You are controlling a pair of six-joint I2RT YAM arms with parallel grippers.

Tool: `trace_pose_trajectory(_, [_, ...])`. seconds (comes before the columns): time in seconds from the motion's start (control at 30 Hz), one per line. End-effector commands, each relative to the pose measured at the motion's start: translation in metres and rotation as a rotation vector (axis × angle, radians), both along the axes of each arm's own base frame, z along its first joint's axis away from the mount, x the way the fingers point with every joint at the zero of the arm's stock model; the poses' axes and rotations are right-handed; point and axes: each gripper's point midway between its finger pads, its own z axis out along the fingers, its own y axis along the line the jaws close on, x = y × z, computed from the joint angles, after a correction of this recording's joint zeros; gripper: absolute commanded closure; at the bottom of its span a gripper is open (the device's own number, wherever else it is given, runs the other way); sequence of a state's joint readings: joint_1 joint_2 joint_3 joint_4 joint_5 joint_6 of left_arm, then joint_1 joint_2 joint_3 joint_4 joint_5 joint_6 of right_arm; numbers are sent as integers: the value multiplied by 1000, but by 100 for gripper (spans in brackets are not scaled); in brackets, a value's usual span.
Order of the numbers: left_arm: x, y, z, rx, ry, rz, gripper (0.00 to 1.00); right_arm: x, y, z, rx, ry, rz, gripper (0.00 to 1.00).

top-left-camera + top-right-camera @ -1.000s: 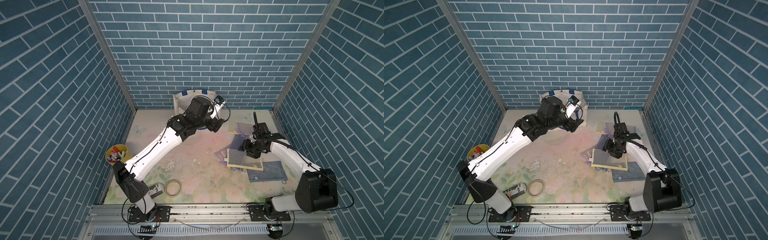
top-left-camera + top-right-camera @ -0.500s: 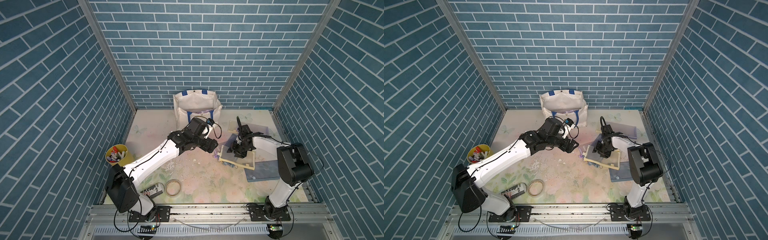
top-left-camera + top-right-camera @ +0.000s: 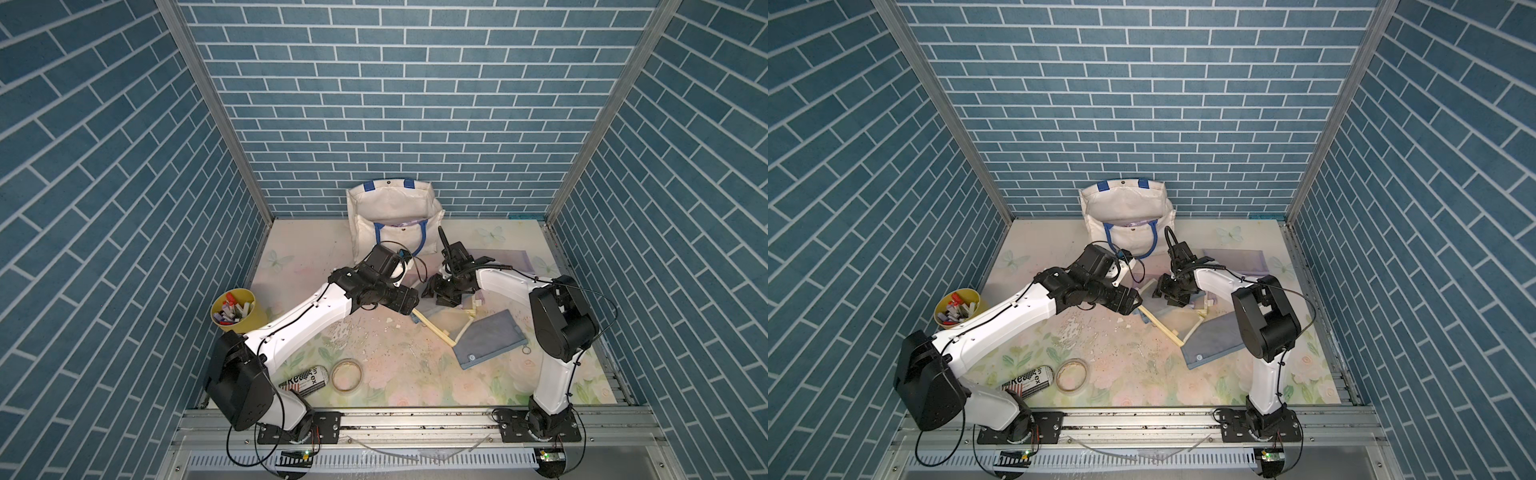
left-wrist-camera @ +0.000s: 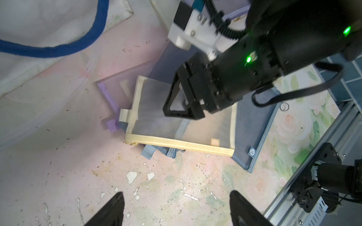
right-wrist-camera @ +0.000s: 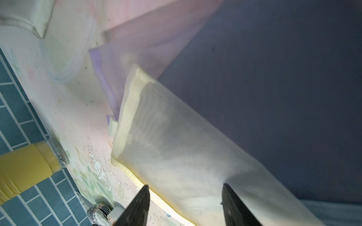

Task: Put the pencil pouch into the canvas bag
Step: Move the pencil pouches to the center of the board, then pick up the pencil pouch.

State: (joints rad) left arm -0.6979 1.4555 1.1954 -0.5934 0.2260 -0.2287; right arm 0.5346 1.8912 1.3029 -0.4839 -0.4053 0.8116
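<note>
My right gripper (image 5: 185, 187) sits half-open, jaws apart over the mesh of the pencil pouch (image 5: 176, 146), and I see nothing pinched. The left gripper (image 4: 176, 195) hangs wide and empty just beside the pouch's yellow edge. A second ago it was up at the canvas bag (image 3: 390, 203), but it has dropped back. The pouch lies out in front of the bag, overlapping a blue-grey pouch (image 3: 490, 338) and a purple pouch (image 4: 111, 97) on the scuffed floral mat (image 3: 374, 345). Blue brick walls (image 3: 395, 104) surround us.
</note>
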Motion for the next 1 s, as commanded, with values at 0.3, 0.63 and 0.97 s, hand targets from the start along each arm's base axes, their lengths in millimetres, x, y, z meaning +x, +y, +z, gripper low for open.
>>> trace_pose_trajectory(0.3, [-50, 10, -47, 54, 126, -43, 13, 40, -50, 31, -48, -73, -25, 41])
trace_pose_trajectory(0.63, [-58, -14, -78, 37, 212, -54, 13, 19, -55, -18, -72, 21, -11, 41])
trace_pose_trajectory(0.97, [-61, -13, -100, 32, 274, 11, 12, -4, -57, -32, -58, 84, -9, 41])
